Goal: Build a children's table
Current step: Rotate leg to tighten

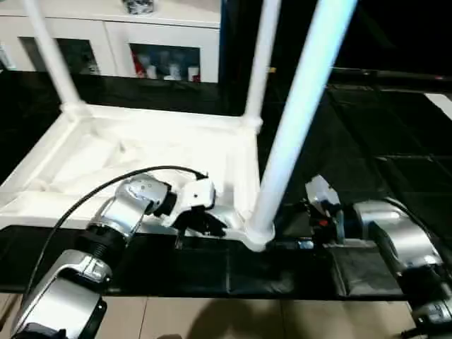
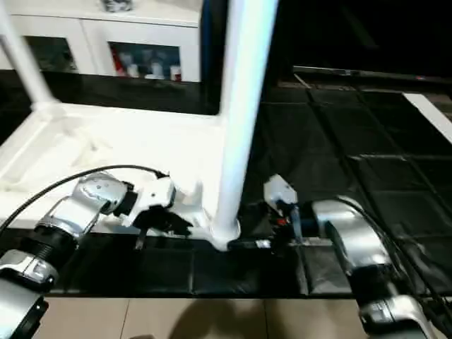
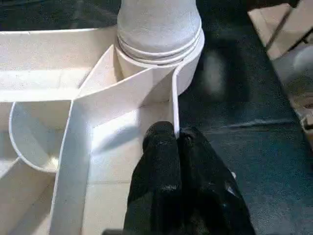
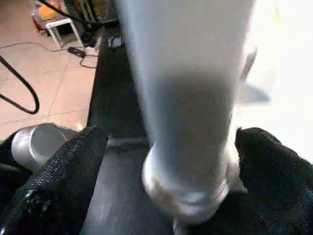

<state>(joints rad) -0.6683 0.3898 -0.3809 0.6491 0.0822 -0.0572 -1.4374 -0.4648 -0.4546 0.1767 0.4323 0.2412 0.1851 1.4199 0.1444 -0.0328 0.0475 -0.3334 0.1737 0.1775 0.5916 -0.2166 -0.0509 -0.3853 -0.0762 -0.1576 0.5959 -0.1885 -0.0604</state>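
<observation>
Steadying an upturned white plastic table top (image 1: 141, 159) on a raised work table with a dark cover, we work at its near corner, where a long tapered leg (image 1: 296, 120) stands upright in the round corner socket (image 1: 258, 236). Two more legs (image 1: 53, 56) rise from the far corners. Our left tool (image 3: 173, 142), fingers pressed together, pinches the thin side wall of the top (image 3: 174, 105) just beside that socket. Our right tool (image 4: 188, 142) is spread wide, one finger (image 4: 63, 166) on either side of the leg's base, and we cannot see either finger touching it.

In our judgement, the leg may not be fully seated; with nothing clamping it, a nudge from either forearm could tilt it or lift it out of the socket. A pull from the left tool's grip could also slide the light top across the cover and carry the leg against the spread fingers.

The cover is black and panelled, raised above pale floor tiles (image 1: 212, 318). Behind stands a white cabinet with glass doors (image 1: 141, 49), small items on its shelves, and a cable (image 4: 19, 88) trails over the tiles.
</observation>
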